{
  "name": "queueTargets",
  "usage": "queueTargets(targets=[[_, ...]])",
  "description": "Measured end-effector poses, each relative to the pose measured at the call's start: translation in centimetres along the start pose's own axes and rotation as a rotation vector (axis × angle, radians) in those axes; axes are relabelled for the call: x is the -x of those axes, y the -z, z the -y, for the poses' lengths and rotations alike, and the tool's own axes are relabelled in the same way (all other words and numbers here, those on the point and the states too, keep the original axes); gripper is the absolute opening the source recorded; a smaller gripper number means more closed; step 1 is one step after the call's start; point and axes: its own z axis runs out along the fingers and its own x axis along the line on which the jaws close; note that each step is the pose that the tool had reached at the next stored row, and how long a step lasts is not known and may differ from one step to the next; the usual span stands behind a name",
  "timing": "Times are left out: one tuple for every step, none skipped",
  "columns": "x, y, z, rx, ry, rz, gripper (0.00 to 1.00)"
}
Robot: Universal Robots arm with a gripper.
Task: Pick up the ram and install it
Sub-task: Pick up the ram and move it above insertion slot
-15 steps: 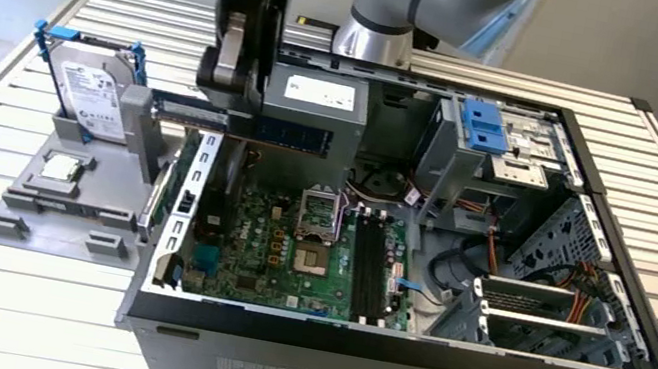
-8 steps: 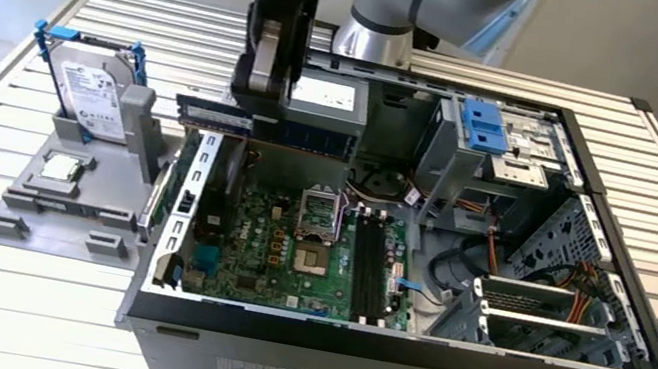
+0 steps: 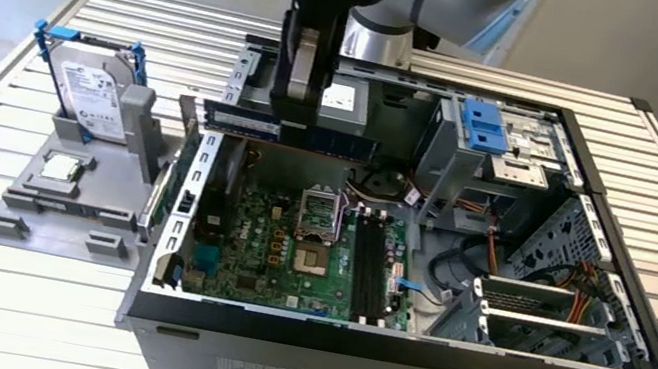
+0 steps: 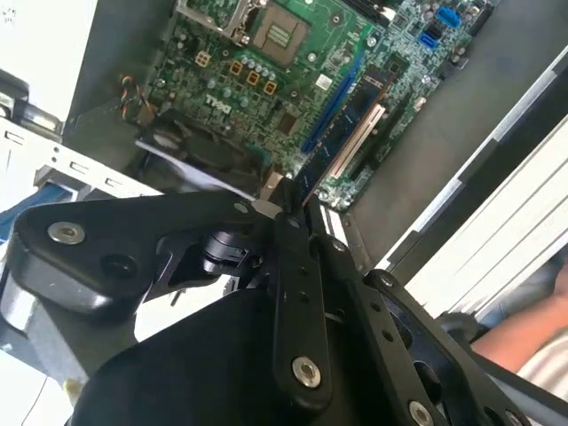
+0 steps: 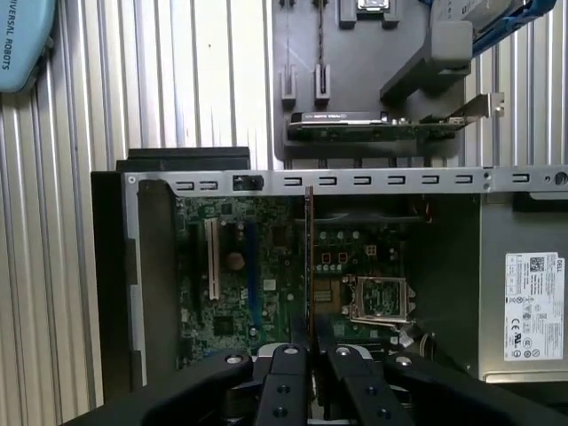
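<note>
1. The gripper (image 3: 293, 112) hung over the back half of the open case (image 3: 409, 346), clamped on the ram (image 3: 310, 137). The ram was level, with its edge down.
2. Below, on the case floor, lay the motherboard (image 3: 279, 237) with its long slots (image 3: 371, 268). A good install would probably need the ram parallel to a slot, notch matched, and pressed evenly.
3. Count: one gripper, one ram, one case. Outside the case wall were one hard drive (image 3: 94, 92) and one processor (image 3: 63, 166). The slots were too close-set to count.
</note>
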Motion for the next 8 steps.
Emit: queueTargets(targets=[[0.01,0.0,0.27,0.0,0.0,0.0,0.0],[0.02,0.0,0.5,0.0,0.0,-0.0001,0.0],[0.04,0.0,0.73,0.0,0.0,0.0,0.0],[0.05,0.0,0.98,0.0,0.0,-0.0001,0.0],[0.06,0.0,1.2,0.0,0.0,-0.0002,0.0],[0.07,0.0,1.42,0.0,0.0,-0.0003,0.0],[0.08,0.0,1.64,0.0,0.0,-0.0005,0.0],[0.09,0.0,1.82,0.0,0.0,-0.0009,0.0]])
